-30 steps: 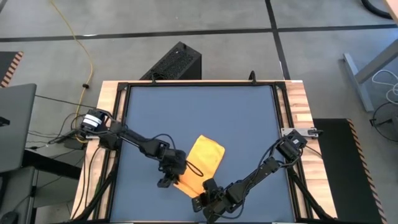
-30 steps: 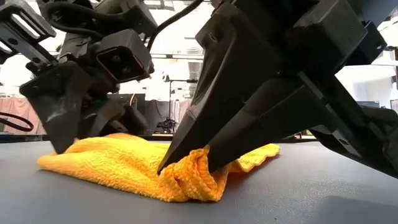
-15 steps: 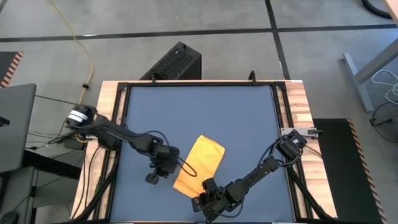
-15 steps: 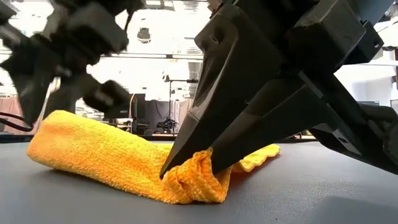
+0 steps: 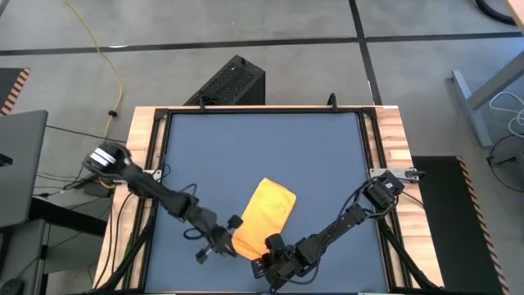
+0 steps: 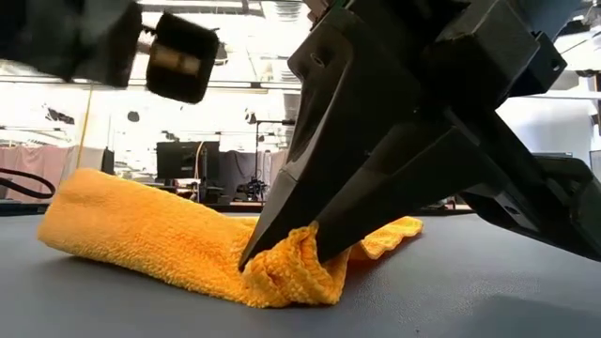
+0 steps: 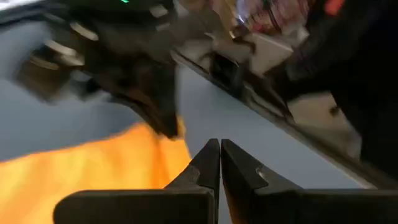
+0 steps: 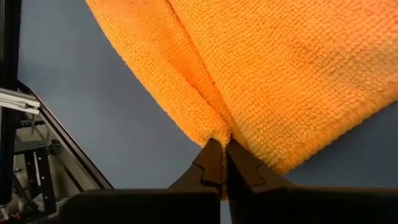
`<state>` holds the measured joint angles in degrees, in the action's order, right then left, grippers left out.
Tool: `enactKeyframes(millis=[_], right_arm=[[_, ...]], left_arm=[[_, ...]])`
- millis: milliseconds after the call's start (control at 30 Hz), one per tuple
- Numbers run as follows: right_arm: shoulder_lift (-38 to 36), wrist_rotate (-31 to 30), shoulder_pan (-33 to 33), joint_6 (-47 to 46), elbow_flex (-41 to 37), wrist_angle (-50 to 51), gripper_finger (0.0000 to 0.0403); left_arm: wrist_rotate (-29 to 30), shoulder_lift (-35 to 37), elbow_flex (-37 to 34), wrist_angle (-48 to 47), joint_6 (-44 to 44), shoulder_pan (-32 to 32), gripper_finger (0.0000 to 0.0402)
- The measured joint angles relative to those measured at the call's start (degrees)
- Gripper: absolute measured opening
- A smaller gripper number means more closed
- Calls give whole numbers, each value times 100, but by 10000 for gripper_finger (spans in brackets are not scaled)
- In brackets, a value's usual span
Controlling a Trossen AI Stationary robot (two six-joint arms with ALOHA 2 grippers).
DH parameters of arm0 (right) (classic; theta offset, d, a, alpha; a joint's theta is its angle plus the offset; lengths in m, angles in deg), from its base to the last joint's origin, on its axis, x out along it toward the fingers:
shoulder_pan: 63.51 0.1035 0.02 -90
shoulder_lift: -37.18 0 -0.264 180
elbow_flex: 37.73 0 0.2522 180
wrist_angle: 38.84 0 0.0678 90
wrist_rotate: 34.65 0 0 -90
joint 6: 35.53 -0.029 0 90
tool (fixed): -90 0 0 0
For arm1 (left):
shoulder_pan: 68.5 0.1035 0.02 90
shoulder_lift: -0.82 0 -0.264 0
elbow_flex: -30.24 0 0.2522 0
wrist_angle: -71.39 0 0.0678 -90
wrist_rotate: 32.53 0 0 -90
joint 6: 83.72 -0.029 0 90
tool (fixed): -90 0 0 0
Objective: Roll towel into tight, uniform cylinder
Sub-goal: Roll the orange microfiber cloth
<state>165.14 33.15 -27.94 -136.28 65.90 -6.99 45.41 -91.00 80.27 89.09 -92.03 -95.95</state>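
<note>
**Left gripper lets go and swings off the towel**

Since a second ago the left gripper (image 5: 214, 246) has come off the towel (image 5: 264, 215), its fingers now pressed together just beside the cloth's near left edge. Nearest the front rail, the right gripper (image 5: 264, 264) pinches the towel's near corner, bunching it. Beyond, the yellow towel lies folded long on the dark blue tabletop (image 5: 262, 147), slanting away toward the right.

Left wrist view blurred; towel (image 7: 81, 168) edge-cropped
</note>
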Motion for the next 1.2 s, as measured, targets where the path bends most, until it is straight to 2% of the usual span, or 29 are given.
enactKeyframes(millis=[200,267,400,767,900,1033,1200], right_arm=[[2,24,-35,-19,-2,-14,23],[2,24,-38,-93,-4,-16,23],[6,23,-41,-125,-4,-22,23],[11,22,-43,-86,-4,-56,26],[13,22,-43,-18,-6,-134,43],[15,24,-58,-594,-7,-66,70],[-73,147,-108,-344,-9,-57,108]], left_arm=[[52,-967,287,-26,-42,-32,0],[252,-1062,342,-12,18,-32,0],[296,-1042,371,247,-45,-45,0],[581,-1319,371,116,99,12,0],[637,-1420,371,132,279,45,0],[651,-1420,371,147,302,43,0],[687,-1420,371,136,364,43,0]])
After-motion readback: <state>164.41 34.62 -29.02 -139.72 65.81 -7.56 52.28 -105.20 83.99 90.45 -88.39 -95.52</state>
